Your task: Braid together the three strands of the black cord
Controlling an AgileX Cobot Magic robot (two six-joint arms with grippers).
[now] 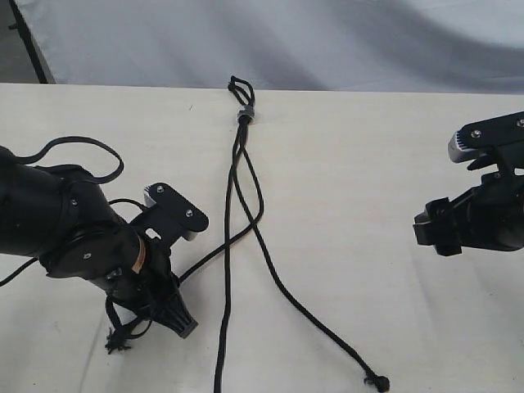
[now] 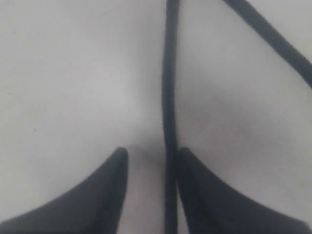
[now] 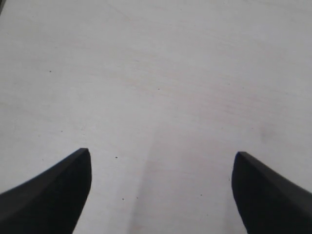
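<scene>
Across the pale table (image 1: 360, 164) in the exterior view, we see the black cord (image 1: 243, 135) lying lengthwise down the middle, its short loops (image 1: 239, 85) and grey band (image 1: 246, 115) at the far edge. Below the band the three strands (image 1: 240, 155) cross only once or twice, then fan apart. The straight strand (image 1: 222, 327) runs to the near edge. The long strand (image 1: 309, 318) slants right to a knotted tip (image 1: 378, 382). The looped strand (image 1: 214, 251) bows right, then crosses over to the left gripper (image 1: 182, 326) and ends in a frayed tip (image 1: 115, 344) beside that arm. We judge the braid barely begun: no tight plait shows, and nearly the whole length is left to weave. The right gripper (image 1: 430, 229) hangs well apart from the cord. A thicker robot cable (image 1: 78, 146) loops over the left arm, and that arm partly hides the looped strand's end, which could hamper a clean pick.

Through the left wrist view, the left gripper (image 2: 151, 161) has its jaws parted. What we take to be the looped strand (image 2: 169, 97) runs between them, against one finger (image 2: 204, 195) with a gap to the other, so it is loose, not pinched. A blurred dark line (image 2: 273, 39) crosses one corner; we cannot tell whether it is strand or cable.

Through the right wrist view, the right gripper (image 3: 161, 161) is spread wide over bare table (image 3: 161, 73), holding nothing, with no cord in sight.
</scene>
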